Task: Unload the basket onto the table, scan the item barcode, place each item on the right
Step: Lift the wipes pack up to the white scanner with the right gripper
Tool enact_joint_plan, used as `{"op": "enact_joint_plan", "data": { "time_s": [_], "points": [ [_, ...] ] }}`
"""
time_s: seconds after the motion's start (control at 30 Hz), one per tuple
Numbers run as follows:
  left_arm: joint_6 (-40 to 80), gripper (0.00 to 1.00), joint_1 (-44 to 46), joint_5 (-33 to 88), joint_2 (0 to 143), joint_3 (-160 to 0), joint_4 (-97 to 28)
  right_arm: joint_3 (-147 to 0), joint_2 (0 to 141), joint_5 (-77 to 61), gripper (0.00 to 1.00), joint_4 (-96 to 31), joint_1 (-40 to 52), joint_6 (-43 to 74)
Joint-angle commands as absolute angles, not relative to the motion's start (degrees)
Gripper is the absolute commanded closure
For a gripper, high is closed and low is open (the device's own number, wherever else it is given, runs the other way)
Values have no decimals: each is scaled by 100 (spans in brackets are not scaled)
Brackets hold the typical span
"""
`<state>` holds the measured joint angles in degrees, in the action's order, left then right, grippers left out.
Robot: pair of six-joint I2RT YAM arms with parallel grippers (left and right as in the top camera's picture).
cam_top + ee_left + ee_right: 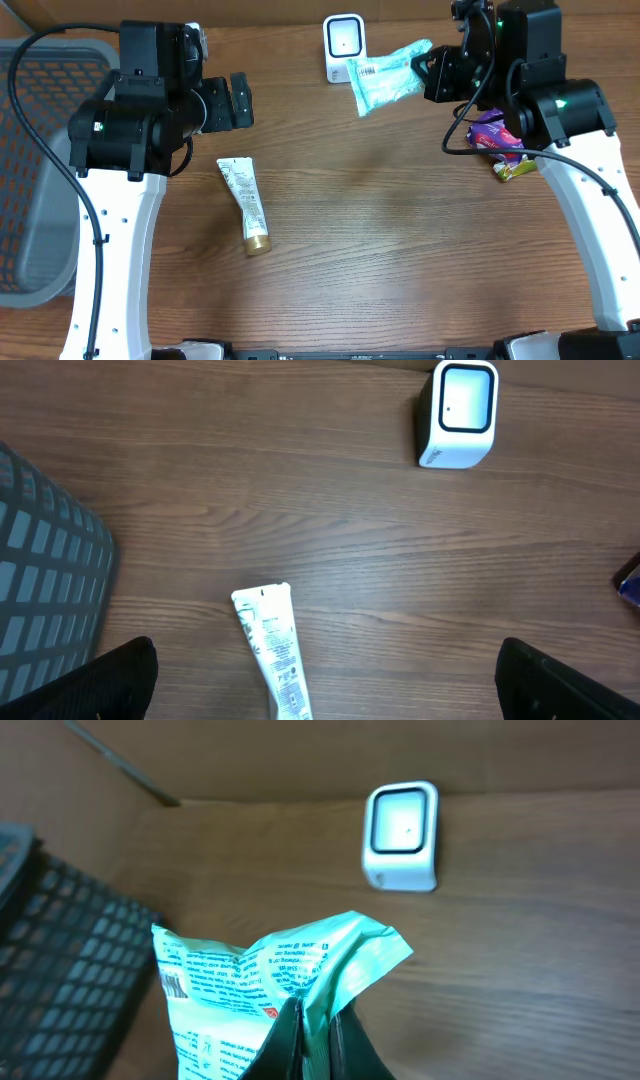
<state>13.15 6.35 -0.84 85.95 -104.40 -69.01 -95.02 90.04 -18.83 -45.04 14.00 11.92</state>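
At the far left a grey mesh basket (40,200) sits at the table's edge. Just to its right, the left gripper (238,100) hangs above the wooden table (380,250) with its jaws spread as wide as they go and nothing between them. In the left wrist view its two black fingers (110,680) show only at the bottom corners. Below this gripper, a white tube with a gold cap (246,205) lies flat on the table, apart from both arms, with its cap pointing toward the near edge.

Further right, a small white scanner (343,42) stands upright at the back edge of the table. A teal packet (388,75) is held just beside it, off the table. From overhead, the packet's left end overlaps the scanner's lower right corner, though whether they touch cannot be told. The right wrist view shows the packet's printed face (270,980) in front of the scanner (402,835), with a gap between them.

The right gripper (435,72) is clamped fully closed on the packet's right end, so the packet juts out leftward from its fingers toward the scanner. Under the right arm lies a small heap of purple and yellow packets (497,140).
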Motion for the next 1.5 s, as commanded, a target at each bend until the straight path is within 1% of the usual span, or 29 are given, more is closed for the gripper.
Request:
{"op": "enact_joint_plan", "data": {
  "time_s": [0.0,0.13,0.23,0.33,0.4,0.5,0.67,0.73,0.83,0.9,0.97,1.03,1.17,1.27,1.47],
  "points": [
    [1240,0,639,-45,8626,-10521,-6882,-9889,8862,-628,96,-4456,1874,1081],
    [1240,0,639,-45,8626,-10521,-6882,-10280,8875,1234,96,-4355,2816,58],
    [1240,0,639,-45,8626,-10521,-6882,-10298,8969,3299,96,-3787,3601,-860],
    [1243,0,639,-45,8626,-10521,-6882,-10298,9264,4198,96,-3354,3837,-1393],
    [1240,0,639,-45,8626,-10521,-6882,-10298,9539,4412,96,-3114,3837,-1570],
    [1240,0,639,-45,8626,-10521,-6882,-10298,10047,4436,96,-2670,3747,-2036],
    [1240,0,639,-45,8626,-10521,-6882,-10298,11019,4370,96,-1662,3688,-4418],
    [1240,1,639,-43,8626,-10521,-6882,-10298,11362,4370,96,-1074,3688,-5028],
    [1240,1,639,-45,8626,-10521,-6882,-10298,11843,4344,96,167,3649,-5721],
    [1240,1,639,-45,8626,-10521,-6882,-10298,12138,4064,96,972,3562,-6233],
    [1243,0,639,-45,8626,-10521,-6879,-10298,12355,3656,96,1463,3463,-6641],
    [1240,1,639,-45,8626,-10521,-6879,-10298,12475,3354,96,1715,3393,-6663],
    [1240,0,639,-45,8626,-10521,-6879,-10298,12630,2633,96,1820,3218,-6689],
    [1240,0,639,-43,8626,-10521,-6882,-10298,12733,2576,96,1968,3092,-6753],
    [1240,0,639,-45,8626,-10521,-6882,-10298,12768,2274,96,1883,2954,-6646]
  ]
}}
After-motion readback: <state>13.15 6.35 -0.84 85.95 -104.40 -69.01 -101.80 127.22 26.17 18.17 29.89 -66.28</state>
